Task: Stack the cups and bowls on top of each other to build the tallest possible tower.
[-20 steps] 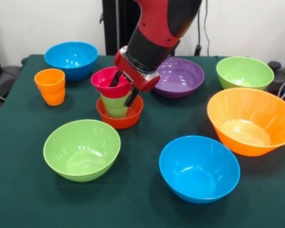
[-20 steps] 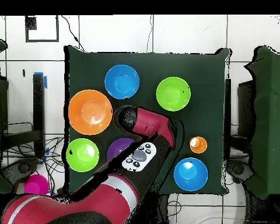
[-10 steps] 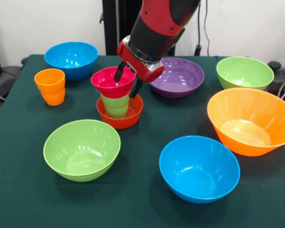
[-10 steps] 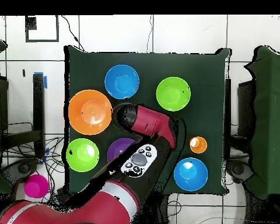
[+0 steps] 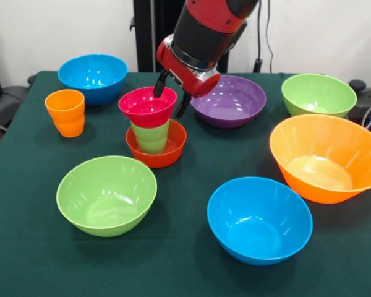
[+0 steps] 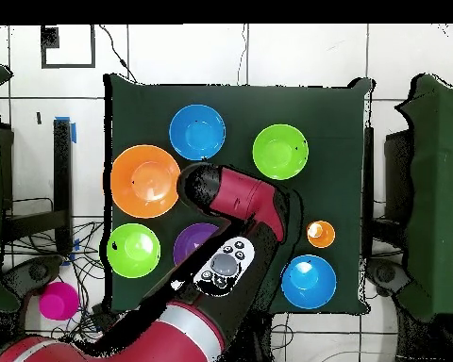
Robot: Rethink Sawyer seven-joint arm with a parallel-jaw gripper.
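My claw (image 5: pixel 171 99) is lifting away, open and empty, leaving the pink bowl (image 5: pixel 147 106) on the green cup (image 5: pixel 151 137) at bench centre; the tower gains a tier, orange cup (image 5: pixel 65 112) waits at nine o'clock.

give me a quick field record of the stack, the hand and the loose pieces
stack: glossy pink plastic bowl on light green plastic cup, standing in small red-orange plastic bowl
hand: robot hand open, fingers astride the pink bowl's far rim, holding nothing
loose cup: orange plastic tumbler, upright
loose bowls: two blue, two lime green, one purple, one very large orange plastic bowl
surface: dark green table
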